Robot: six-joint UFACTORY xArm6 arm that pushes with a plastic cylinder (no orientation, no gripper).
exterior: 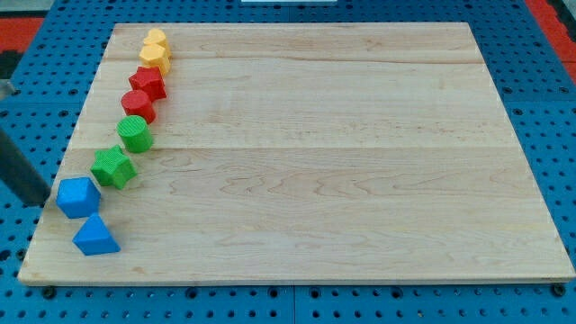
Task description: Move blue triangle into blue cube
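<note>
- All I get of my arm is the rod (20, 171), a straight bar entering at the view's left edge.
- It's dark, near black, with a smooth matte surface.
- No cables, screws or markings that I can make out on it.
- My tip (38, 203) is a plain, blunt end, the same dark colour.

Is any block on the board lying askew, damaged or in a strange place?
Nothing stands out. All blocks sit intact in one line along the board's left edge, from yellow down to the blue cube and blue triangle. My tip is left of the cube.
</note>
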